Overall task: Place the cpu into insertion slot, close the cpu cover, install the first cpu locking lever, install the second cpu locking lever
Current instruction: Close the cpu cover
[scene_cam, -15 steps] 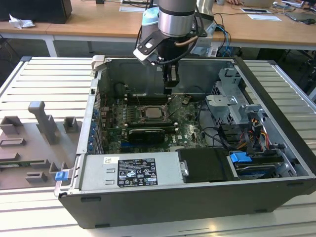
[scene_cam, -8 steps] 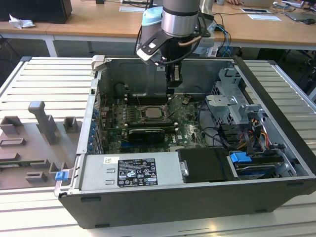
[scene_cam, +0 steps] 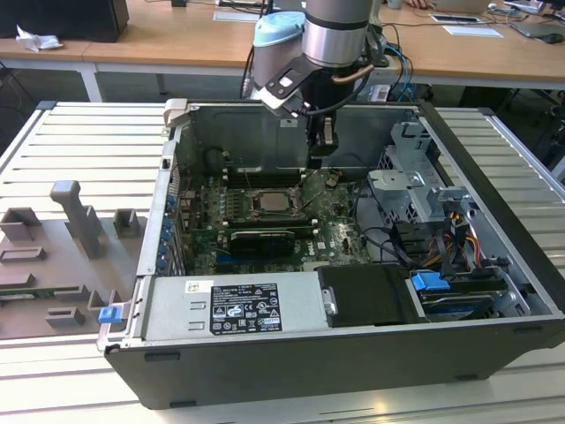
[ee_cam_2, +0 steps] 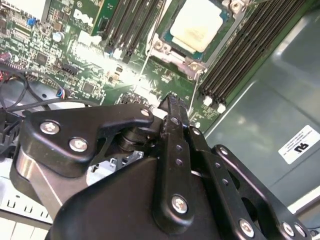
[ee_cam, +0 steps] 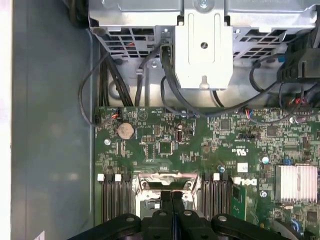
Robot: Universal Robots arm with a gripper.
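The cpu (ee_cam_2: 197, 24) shows its pale metal face inside the insertion slot (scene_cam: 270, 201) on the green board, in the middle of the open computer case. The silvery cpu cover (ee_cam_2: 173, 53) lies flat around the chip as a frame. A thin wire lever (ee_cam_2: 146, 62) runs along one side of the socket. My gripper (scene_cam: 320, 162) hangs above the board, a little toward the exterior view's right of the socket and behind it. Its black fingers (ee_cam: 171, 200) are pressed together, shut, with nothing between them. In both wrist views the fingertips (ee_cam_2: 172, 105) point near the socket's edge.
Black memory slots (ee_cam_2: 240, 55) flank the socket. A long black expansion card (scene_cam: 260, 238) lies in front of it. The metal drive cage (scene_cam: 415, 185), cables (scene_cam: 380, 238) and power supply (scene_cam: 234, 305) crowd the case. Grey fixtures (scene_cam: 79, 221) stand at the exterior view's left.
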